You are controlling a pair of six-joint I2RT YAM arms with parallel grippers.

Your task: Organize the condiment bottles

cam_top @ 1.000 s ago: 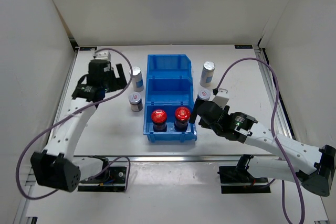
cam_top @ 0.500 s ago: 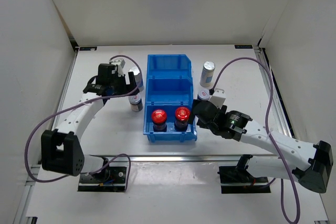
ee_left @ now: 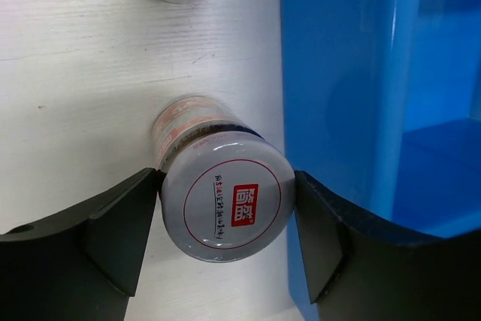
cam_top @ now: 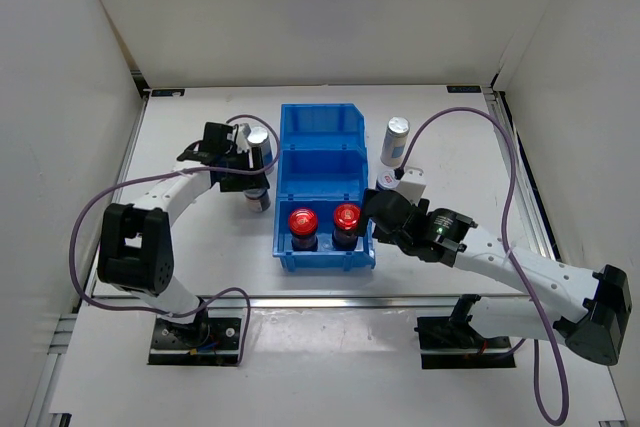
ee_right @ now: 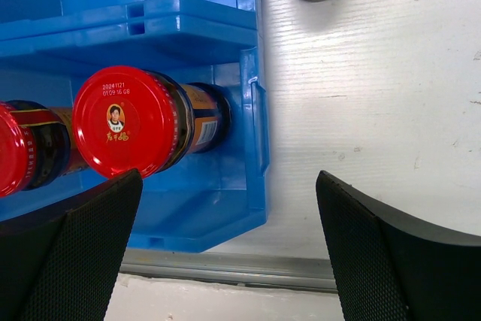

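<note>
Short jar [ee_left: 225,199] between left gripper's fingers, bin [ee_left: 338,73] adjacent

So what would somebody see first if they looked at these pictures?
Probably the bright blue bin in the middle of the table, with two red-capped jars standing side by side in its nearest compartment. Next, the left gripper, closing around a short silver-lidded jar that stands on the table right beside the bin's left wall.

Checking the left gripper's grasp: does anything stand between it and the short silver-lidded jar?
Nothing visible. The jar sits directly between the left gripper's fingers, which are closing on both sides of its lid. The blue bin's wall lies outside one finger.
</note>
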